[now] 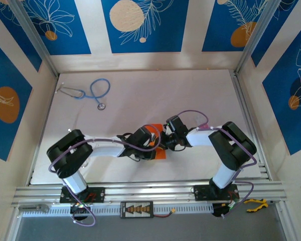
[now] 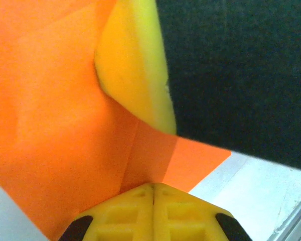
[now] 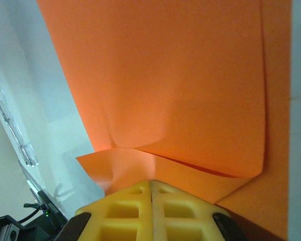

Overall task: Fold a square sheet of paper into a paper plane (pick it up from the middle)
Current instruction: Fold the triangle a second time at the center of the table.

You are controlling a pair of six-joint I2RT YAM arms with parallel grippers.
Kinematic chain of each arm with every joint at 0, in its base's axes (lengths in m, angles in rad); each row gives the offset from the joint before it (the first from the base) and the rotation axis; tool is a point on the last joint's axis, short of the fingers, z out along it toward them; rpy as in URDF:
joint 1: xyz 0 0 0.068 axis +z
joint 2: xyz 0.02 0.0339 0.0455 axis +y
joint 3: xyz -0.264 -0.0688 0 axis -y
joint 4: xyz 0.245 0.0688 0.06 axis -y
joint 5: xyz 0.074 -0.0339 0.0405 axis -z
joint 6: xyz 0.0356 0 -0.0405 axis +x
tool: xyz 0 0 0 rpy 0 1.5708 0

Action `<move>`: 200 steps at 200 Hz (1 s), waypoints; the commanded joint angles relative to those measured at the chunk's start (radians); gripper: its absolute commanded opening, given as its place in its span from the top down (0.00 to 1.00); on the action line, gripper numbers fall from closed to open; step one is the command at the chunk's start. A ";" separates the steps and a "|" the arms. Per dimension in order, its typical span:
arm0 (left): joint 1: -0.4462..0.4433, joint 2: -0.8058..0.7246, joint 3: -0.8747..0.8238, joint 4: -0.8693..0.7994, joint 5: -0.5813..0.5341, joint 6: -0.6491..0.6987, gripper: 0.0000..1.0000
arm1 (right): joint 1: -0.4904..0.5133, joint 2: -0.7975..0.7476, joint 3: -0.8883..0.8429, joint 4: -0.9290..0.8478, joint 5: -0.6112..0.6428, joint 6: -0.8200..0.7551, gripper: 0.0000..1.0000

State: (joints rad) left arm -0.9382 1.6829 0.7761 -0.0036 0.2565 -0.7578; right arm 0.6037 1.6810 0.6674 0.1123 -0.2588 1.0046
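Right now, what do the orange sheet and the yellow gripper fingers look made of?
Orange sheet: thin matte paper, likely; it holds sharp creases and buckles. Right gripper fingers: rigid yellow plastic, probably moulded, satin; recessed pockets show.

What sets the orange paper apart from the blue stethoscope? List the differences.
The orange paper is a creased sheet; the blue stethoscope is a looped tube. The paper sits front-middle, with the shut left gripper and right gripper at it; the stethoscope lies far back left, untouched. Both rest on the table.
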 commanded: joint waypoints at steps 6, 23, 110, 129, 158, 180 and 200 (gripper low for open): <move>-0.005 -0.036 -0.064 0.001 -0.020 -0.032 0.96 | -0.007 0.038 -0.022 -0.134 0.062 0.006 1.00; -0.005 -0.056 -0.089 0.020 -0.018 -0.043 0.96 | -0.007 0.042 -0.024 -0.133 0.062 0.006 1.00; -0.005 -0.185 -0.110 0.031 -0.064 -0.014 0.90 | -0.011 0.037 -0.025 -0.136 0.061 0.006 1.00; -0.004 -0.169 -0.078 0.000 -0.092 0.006 0.89 | -0.011 0.036 -0.023 -0.138 0.060 0.003 1.00; -0.001 -0.116 -0.054 -0.021 -0.122 0.031 0.89 | -0.012 0.036 -0.023 -0.136 0.056 0.003 1.00; -0.001 -0.081 -0.049 -0.061 -0.152 0.033 0.90 | -0.013 0.031 -0.024 -0.140 0.055 0.001 1.00; -0.001 -0.079 -0.082 -0.063 -0.154 0.019 0.91 | -0.014 0.028 -0.028 -0.141 0.057 0.001 1.00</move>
State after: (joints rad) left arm -0.9382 1.5894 0.7105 -0.0170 0.1364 -0.7502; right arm 0.6018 1.6817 0.6674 0.1120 -0.2623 1.0042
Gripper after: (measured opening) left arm 0.091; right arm 0.057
